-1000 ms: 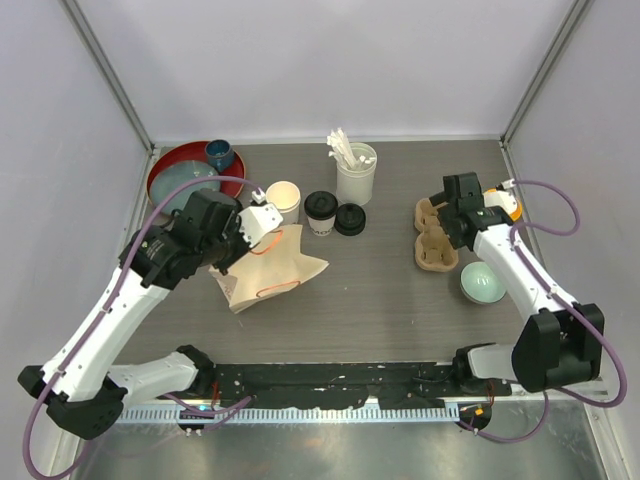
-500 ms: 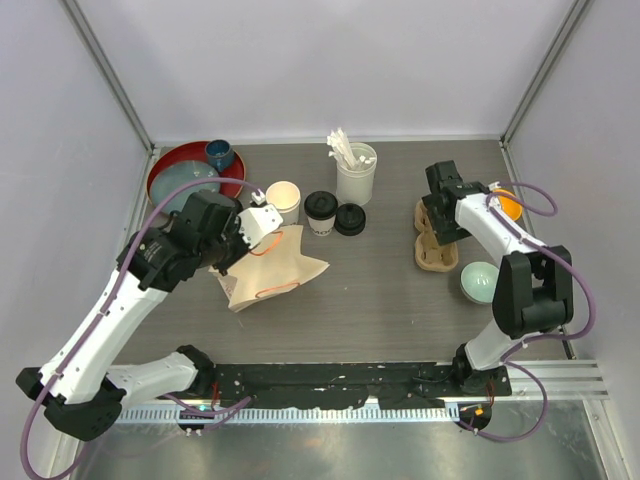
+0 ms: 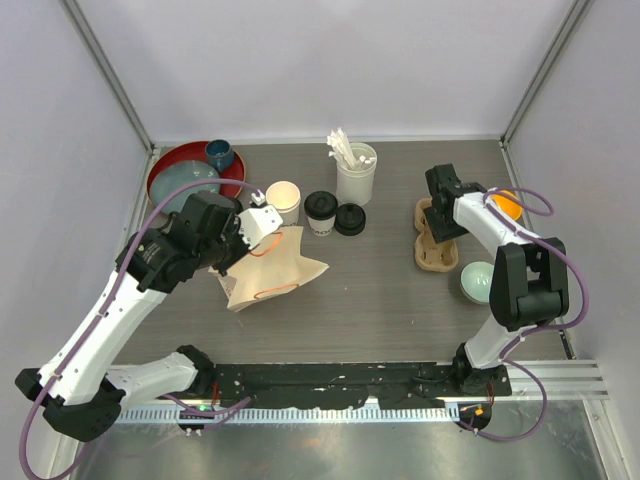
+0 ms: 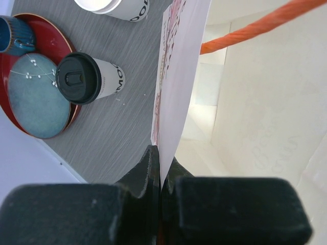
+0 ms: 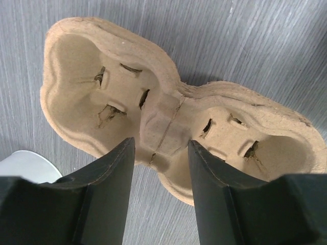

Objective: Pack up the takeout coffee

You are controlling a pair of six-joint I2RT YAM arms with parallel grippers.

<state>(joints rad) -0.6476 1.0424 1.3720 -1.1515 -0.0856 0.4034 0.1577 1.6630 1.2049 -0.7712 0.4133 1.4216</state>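
Note:
The takeout coffee stands mid-table: an open white cup [image 3: 284, 199], a black-lidded cup [image 3: 320, 212] and a loose black lid [image 3: 350, 219]. In the left wrist view the lidded cup [image 4: 90, 79] and the second cup [image 4: 121, 6] stand beyond the bag. My left gripper [image 3: 259, 222] is shut on the rim of a tan paper bag [image 3: 270, 270] with orange handles, and the bag edge [image 4: 179, 76] is pinched between the jaws. My right gripper [image 5: 161, 148] stands open, its fingers either side of the narrow middle of the tan pulp carrier [image 5: 168, 112], which is empty.
A white cylinder of white sticks [image 3: 355, 176] stands behind the cups. A red tray [image 3: 170, 170] with a blue cup [image 3: 220, 153] and a teal plate sits back left. A pale green bowl [image 3: 481, 282] and an orange object [image 3: 509, 204] lie near the carrier [image 3: 432, 252].
The right arm has swung in so its gripper sits lower over the carrier's middle, and its jaws have narrowed. The left arm and bag have stayed put.

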